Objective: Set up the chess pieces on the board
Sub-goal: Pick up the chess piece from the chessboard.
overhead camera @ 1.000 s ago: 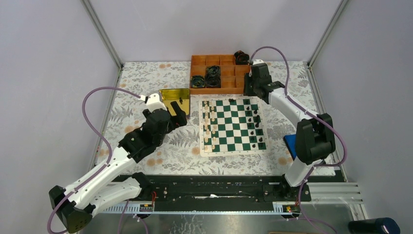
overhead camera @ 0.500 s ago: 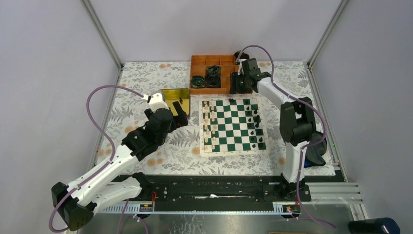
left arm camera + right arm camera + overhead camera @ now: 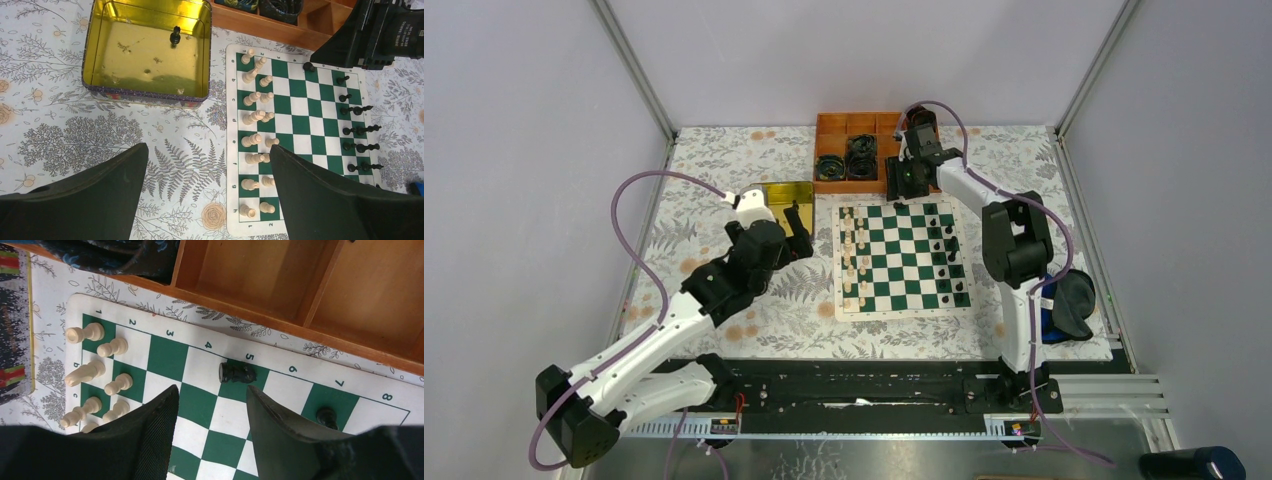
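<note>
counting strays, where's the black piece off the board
Left wrist view: the black chess piece sits inside the shiny yellow tin, left of the green-and-white board.

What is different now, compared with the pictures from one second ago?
The right arm swung left along the board's far edge; the right claw now hangs open by the toppled black chess piece. Nothing was taken or released. The left arm shifted slightly, left claw open near the yellow tin. The pieces on the board stayed in place.

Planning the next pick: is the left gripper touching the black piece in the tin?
Apart: left wrist view shows tablecloth between the left gripper and the black piece.
</note>
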Available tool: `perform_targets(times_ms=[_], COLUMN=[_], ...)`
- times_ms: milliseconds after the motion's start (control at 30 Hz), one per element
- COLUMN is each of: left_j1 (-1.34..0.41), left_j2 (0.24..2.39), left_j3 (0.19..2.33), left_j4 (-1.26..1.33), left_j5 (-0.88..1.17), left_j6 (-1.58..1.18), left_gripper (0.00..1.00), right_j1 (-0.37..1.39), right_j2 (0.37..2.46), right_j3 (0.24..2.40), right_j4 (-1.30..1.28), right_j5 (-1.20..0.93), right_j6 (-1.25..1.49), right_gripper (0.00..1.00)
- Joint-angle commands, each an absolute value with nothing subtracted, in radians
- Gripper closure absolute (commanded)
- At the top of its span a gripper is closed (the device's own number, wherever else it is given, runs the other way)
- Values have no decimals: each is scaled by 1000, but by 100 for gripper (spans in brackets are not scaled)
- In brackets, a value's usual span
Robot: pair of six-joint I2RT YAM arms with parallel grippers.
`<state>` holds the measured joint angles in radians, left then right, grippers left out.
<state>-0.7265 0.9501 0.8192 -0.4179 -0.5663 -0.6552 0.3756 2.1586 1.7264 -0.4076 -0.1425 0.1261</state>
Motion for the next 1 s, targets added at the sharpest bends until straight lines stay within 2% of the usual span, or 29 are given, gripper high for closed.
perform_targets(times_ms=[0, 267, 633, 967], left_j1=[-724, -723, -723, -723], left_j2=[958, 975, 995, 991], left_j3=[835, 836, 834, 820], left_j4=[-352, -340, -317, -305], left_j5=[-607, -613, -617, -614], left_j6=[-633, -621, -602, -590], left_gripper=[1, 1, 1, 1], right_j1=[384, 386, 404, 427], right_j2=[2183, 2228, 2355, 2329], right_j3=[1791, 1850, 2100, 2045], right_j4=[-427, -460, -664, -697], right_j5=[-128, -88, -7, 69], right_j6=[101, 123, 222, 259], right_gripper=[42, 46, 45, 46])
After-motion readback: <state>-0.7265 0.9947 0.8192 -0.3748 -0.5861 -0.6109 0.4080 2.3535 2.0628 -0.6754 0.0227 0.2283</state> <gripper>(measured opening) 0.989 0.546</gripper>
